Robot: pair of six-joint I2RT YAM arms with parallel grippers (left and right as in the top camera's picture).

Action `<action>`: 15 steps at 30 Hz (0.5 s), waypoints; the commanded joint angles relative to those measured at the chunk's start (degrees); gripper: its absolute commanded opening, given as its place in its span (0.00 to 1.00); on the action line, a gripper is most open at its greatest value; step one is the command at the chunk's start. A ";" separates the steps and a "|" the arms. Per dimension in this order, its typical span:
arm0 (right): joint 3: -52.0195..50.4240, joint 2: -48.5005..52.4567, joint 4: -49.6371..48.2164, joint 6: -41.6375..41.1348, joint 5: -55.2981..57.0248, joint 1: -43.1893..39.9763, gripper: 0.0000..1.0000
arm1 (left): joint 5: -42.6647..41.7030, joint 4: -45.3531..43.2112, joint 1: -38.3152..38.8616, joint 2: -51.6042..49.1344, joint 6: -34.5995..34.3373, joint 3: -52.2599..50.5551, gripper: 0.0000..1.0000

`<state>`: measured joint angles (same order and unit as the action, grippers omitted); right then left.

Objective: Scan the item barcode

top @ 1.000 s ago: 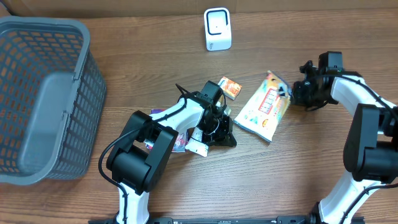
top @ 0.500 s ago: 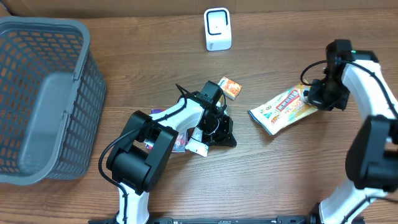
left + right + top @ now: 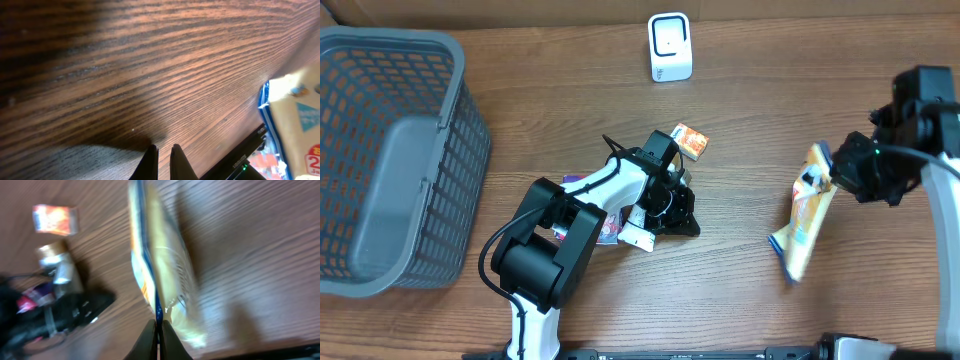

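Whereas a second ago the yellow-and-orange foil snack packet [image 3: 804,215] lay flat near the middle of the wooden bench [image 3: 770,100], it now hangs edge-on from my right pincer [image 3: 832,172], which is clamped on its upper edge, out to the right. So the pick-up looks done, and presenting it to the small white scanner [image 3: 670,47] at the far middle remains. My left pincer [image 3: 162,152] is closed on nothing, low over the wood. The grey plastic mesh basket [image 3: 460,180] on the left shows nothing inside.

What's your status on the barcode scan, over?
Left gripper shut, empty, low over table. Right gripper shut on snack packet, packet hanging edge-on. Scanner at far edge, nothing between it and packet.
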<state>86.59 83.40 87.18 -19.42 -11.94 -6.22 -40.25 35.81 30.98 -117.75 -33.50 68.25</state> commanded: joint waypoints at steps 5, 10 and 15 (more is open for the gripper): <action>1.88 -2.60 7.06 -4.96 3.43 0.15 0.04 | 3.17 2.34 -0.94 -5.11 -2.45 -4.13 0.04; 2.56 -2.60 7.67 -5.03 7.23 0.15 0.04 | 3.17 2.19 -0.94 -5.11 -2.47 -4.13 0.04; 5.79 -2.67 7.19 -4.44 7.50 0.17 0.04 | 3.17 1.84 -0.92 -5.11 -2.47 -4.13 0.04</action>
<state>88.95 80.97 95.04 -23.75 -6.09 -6.22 -40.23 35.86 30.98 -117.75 -32.56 68.18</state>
